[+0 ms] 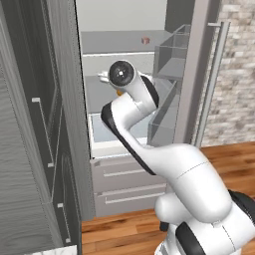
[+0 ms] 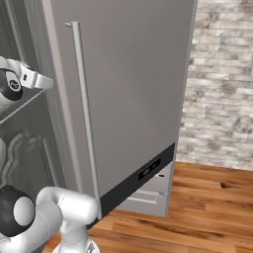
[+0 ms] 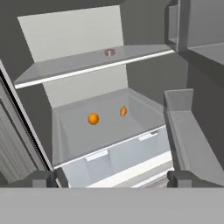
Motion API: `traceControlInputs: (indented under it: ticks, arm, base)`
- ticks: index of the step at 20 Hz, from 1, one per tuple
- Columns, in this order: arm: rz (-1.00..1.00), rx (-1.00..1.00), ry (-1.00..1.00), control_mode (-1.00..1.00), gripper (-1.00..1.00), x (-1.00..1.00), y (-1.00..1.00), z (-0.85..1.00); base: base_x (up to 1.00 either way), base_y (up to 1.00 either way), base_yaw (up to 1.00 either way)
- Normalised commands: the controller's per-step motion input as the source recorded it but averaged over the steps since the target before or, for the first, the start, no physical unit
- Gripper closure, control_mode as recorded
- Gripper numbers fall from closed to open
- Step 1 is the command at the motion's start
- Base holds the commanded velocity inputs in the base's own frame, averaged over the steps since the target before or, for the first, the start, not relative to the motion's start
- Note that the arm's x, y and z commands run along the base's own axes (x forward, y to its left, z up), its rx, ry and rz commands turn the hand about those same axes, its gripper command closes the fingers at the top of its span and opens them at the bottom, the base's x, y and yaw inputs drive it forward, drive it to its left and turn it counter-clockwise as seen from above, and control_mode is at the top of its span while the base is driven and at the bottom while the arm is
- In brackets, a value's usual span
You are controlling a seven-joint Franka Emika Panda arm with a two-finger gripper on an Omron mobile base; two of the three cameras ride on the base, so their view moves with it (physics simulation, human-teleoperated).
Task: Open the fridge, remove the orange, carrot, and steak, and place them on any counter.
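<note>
Grey fridge (image 1: pixel 199 74) door open; my fingers (image 3: pixel 112 177) spread wide, empty, facing round orange (image 3: pixel 92 118) and tapered carrot (image 3: pixel 123 111) on lower shelf; pinkish steak (image 3: pixel 110 52) on upper shelf.

In the hand view, the fridge's upper shelf (image 3: pixel 78 64), slanting across the frame's top, carries the steak (image 3: pixel 110 52) near its middle, while the lower shelf (image 3: pixel 109 131), mid-frame, holds the orange (image 3: pixel 92 118) left of the carrot (image 3: pixel 123 111)
</note>
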Motion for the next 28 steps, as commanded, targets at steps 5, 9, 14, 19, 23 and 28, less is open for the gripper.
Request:
traceControlInputs:
  ticks: [5,9,14,19,23,28]
  arm:
    - [-0.02,0.00,-0.03,-1.00,-1.00,0.38,0.02,0.32]
    - [-0.08,0.00,0.00,-1.00,-1.00,0.38,0.08,0.28]
    - [-0.12,-0.02,0.00,-1.00,-1.00,0.16,0.00,0.07]
    - [-0.16,-0.01,-0.02,-1.00,-1.00,0.02,-0.25,0.00]
    - [-0.19,0.00,-0.03,-1.00,-1.00,-0.24,-0.83,0.00]
    - [-0.18,0.00,-0.04,-1.00,-1.00,-0.61,-0.99,0.00]
  base:
    - [0.00,0.00,0.00]
    - [0.00,0.00,0.00]
    - [0.00,0.00,0.00]
    - [0.00,0.00,0.00]
    - [0.00,0.00,0.00]
    - [0.00,0.00,0.00]
